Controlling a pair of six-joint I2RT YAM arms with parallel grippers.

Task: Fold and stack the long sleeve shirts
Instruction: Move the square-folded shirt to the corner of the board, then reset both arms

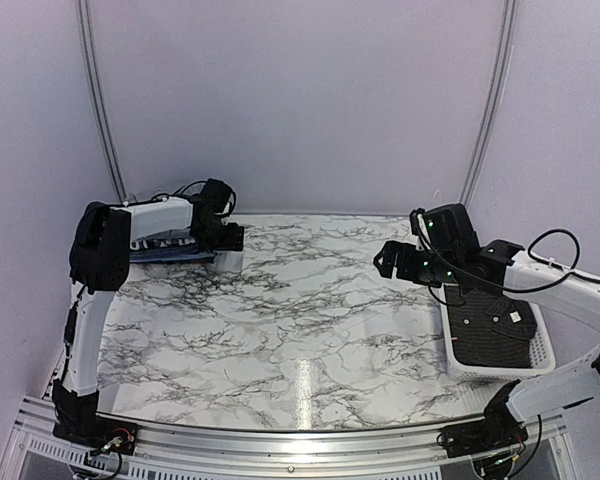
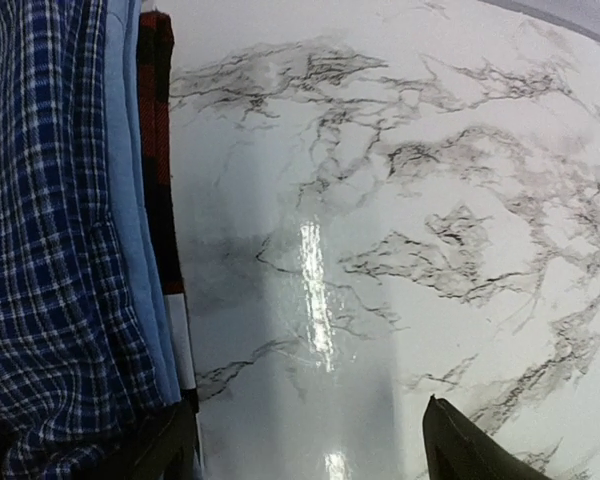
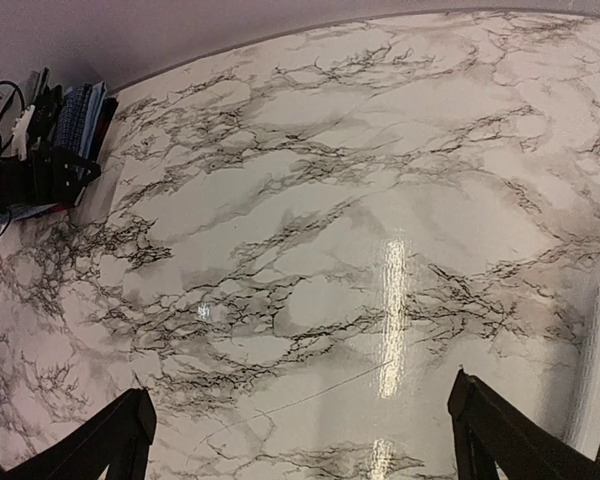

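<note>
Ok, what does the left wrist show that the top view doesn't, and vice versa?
Only the left wrist: the folded layers told apart, a blue checked shirt, a light blue shirt and a red-and-black garment. Only the top: the empty white basket, and the open right gripper. Both: the marble table, the stack and the left gripper.

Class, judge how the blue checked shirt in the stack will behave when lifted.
Probably floppy: the blue checked shirt lies in soft folds. It would likely drape and trail from one pinch.
</note>
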